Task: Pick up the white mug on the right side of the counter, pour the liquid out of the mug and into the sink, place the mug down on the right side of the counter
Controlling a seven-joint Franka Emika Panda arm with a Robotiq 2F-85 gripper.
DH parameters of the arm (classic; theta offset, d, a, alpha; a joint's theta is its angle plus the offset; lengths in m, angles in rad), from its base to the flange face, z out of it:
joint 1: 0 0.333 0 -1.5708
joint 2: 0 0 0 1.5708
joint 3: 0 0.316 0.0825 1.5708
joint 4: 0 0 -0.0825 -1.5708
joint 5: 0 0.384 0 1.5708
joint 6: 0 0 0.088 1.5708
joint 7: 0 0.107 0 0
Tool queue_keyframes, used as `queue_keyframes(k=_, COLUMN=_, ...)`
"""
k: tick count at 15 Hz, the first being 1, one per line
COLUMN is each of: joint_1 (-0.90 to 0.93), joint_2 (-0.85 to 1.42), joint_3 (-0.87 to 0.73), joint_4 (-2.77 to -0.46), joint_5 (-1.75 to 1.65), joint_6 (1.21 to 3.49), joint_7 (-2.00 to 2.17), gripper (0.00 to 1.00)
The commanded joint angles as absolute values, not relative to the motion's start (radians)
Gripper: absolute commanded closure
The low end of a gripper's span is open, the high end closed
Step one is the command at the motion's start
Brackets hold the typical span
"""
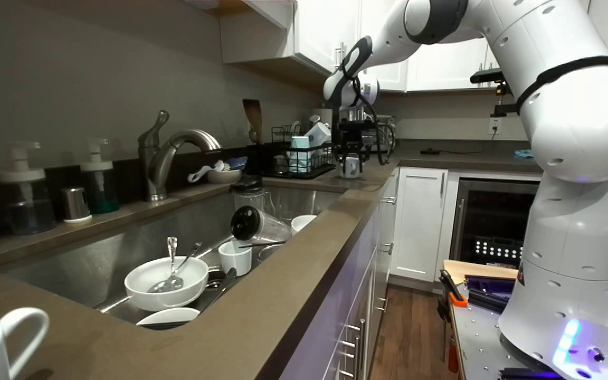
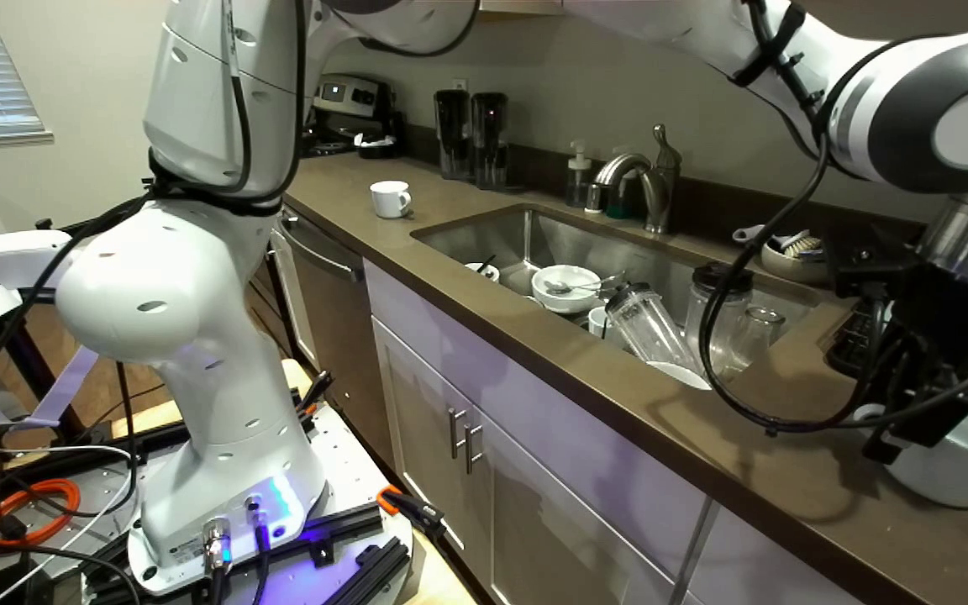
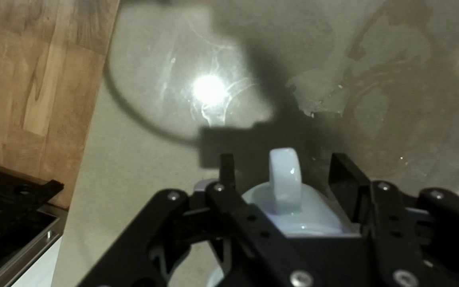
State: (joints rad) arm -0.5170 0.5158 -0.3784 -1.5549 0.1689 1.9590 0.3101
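Observation:
A white mug [image 3: 313,215] stands on the counter beyond one end of the sink, with its handle pointing away from the gripper's base in the wrist view. It also shows in both exterior views [image 1: 351,169] [image 2: 959,462]. My gripper [image 3: 283,164] is open, pointing down over the mug. Its fingers stand on either side of the mug's handle, with a gap on each side. The gripper partly hides the mug, and any liquid inside cannot be seen. The steel sink [image 1: 66,282] lies along the counter and also shows in an exterior view [image 2: 505,244].
A second white mug [image 2: 387,200] stands at the sink's far end. The sink holds bowls, a cup and clear jars. A faucet [image 1: 159,158] rises behind it. A black dish rack [image 1: 309,161] stands beside the gripper. The counter's front edge [image 3: 94,131] is near the mug.

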Motion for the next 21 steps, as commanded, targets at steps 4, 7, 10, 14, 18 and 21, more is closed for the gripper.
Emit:
queue_keyframes(k=4, joint_1=-0.545, joint_2=0.538, joint_3=-0.365, joint_4=-1.511, joint_5=0.202, joint_6=1.925, joint_7=0.283, gripper=0.47)
queue_keyframes(k=7, joint_1=-0.546, joint_2=0.537, joint_3=-0.365, joint_4=-1.513, joint_5=0.202, joint_6=1.926, joint_7=0.283, gripper=0.51)
queue_keyframes(k=10, joint_1=-0.546, joint_2=0.535, joint_3=-0.365, joint_4=-1.515, joint_5=0.201, joint_6=1.927, joint_7=0.283, gripper=0.53)
queue_keyframes(k=14, joint_1=-0.545, joint_2=0.534, joint_3=-0.365, joint_4=-1.518, joint_5=0.200, joint_6=1.928, joint_7=0.282, gripper=0.77)
queue_keyframes(k=18, joint_1=-0.543, joint_2=0.529, joint_3=-0.365, joint_4=-1.524, joint_5=0.199, joint_6=1.933, joint_7=0.282, gripper=0.92)
queue_keyframes(k=21, joint_1=-0.541, joint_2=0.525, joint_3=-0.366, joint_4=-1.529, joint_5=0.197, joint_6=1.936, joint_7=0.282, gripper=0.96)
